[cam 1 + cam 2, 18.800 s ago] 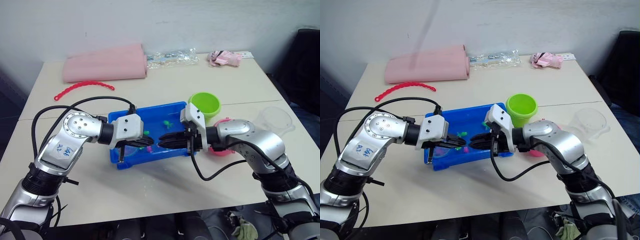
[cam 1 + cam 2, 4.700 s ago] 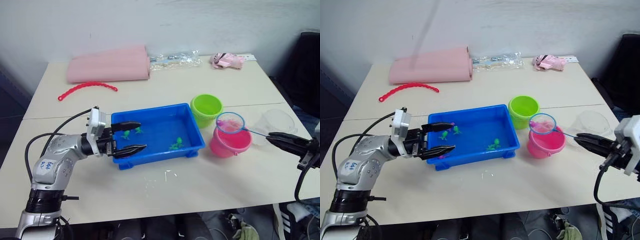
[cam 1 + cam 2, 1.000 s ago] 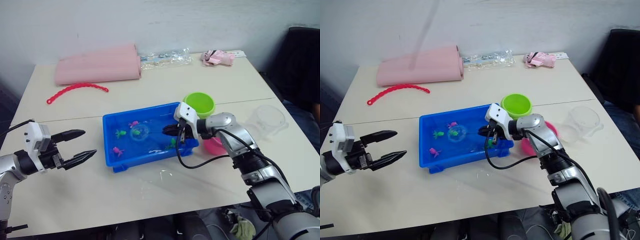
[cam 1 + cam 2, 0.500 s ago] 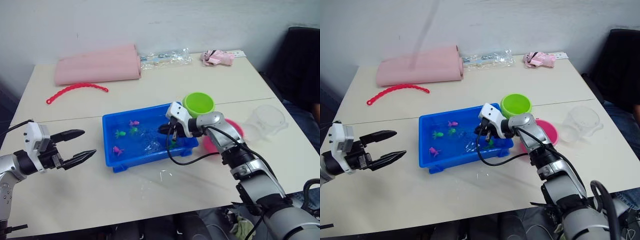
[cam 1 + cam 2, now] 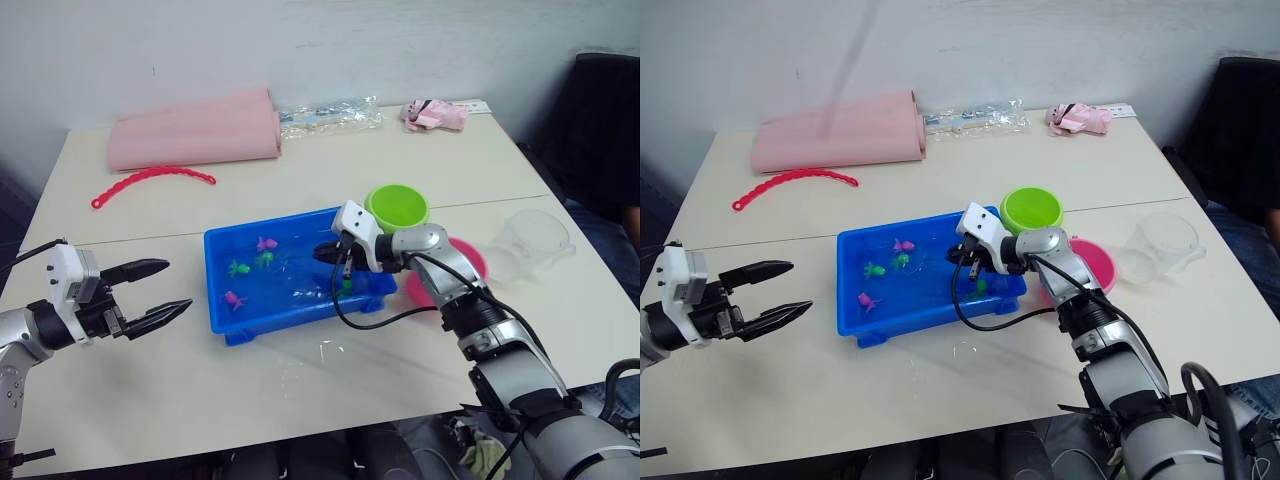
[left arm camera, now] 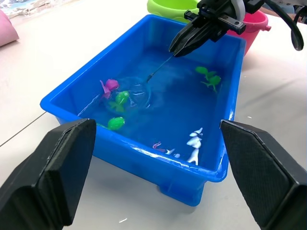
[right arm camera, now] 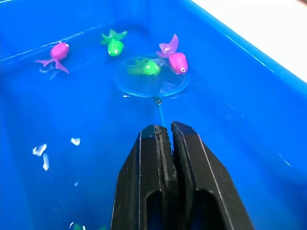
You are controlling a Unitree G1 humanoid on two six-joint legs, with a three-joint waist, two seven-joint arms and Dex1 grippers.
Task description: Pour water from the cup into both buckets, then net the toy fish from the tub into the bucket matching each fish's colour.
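Now we've slid the net [image 7: 150, 76] under a green fish [image 7: 147, 67], right fingers [image 7: 158, 158] clamped on handle, left fingers [image 5: 150, 292] apart → lift next.

Right gripper [image 7: 163, 132] fingers pinched together (arm bent inward), left gripper [image 5: 158, 290] fingers spread wide, arm low.

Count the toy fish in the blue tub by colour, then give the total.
Pink fish: 2
Green fish: 3
Total in the tub: 5
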